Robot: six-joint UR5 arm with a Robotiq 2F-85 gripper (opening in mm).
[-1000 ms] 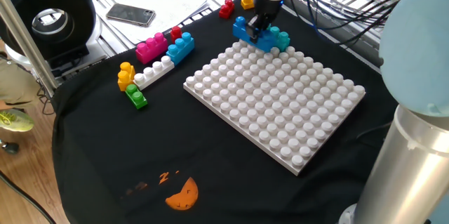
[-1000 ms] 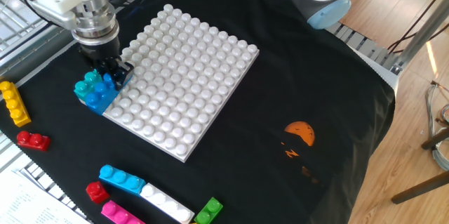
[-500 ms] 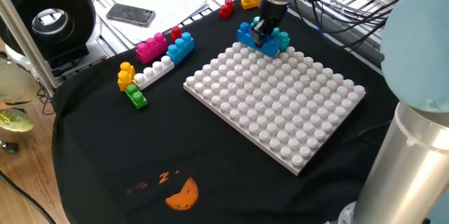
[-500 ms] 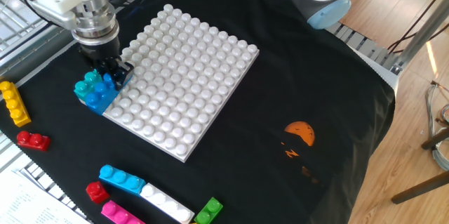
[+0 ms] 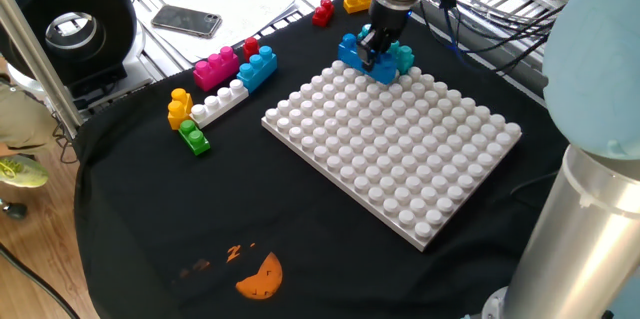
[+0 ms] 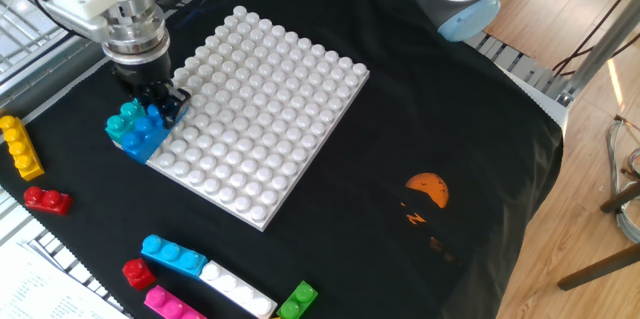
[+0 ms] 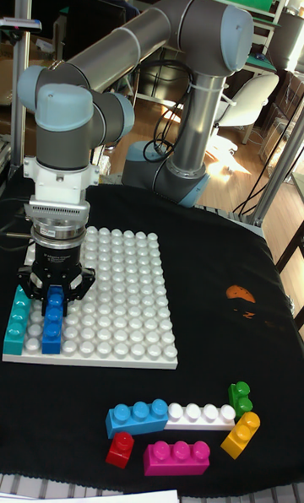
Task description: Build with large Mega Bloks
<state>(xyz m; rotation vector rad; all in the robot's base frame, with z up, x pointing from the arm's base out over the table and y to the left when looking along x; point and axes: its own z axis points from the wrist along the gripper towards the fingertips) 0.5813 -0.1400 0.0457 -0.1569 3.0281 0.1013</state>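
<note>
One white studded baseplate (image 5: 395, 154) fills the centre of the black cloth (image 5: 150, 219). At its upper edge in one fixed view, the gripper (image 5: 372, 45) pinches a blue brick (image 7: 52, 320) standing on the plate's outer stud rows, just beside a teal brick (image 7: 16, 324) at the plate's left edge in the tall view. Left of the plate lie pink (image 5: 216, 66), light-blue (image 5: 257, 68), white (image 5: 220, 102), orange (image 5: 180, 107) and green (image 5: 194, 137) bricks; small red (image 5: 322, 12) and yellow (image 5: 355, 1) bricks lie at the top.
</note>
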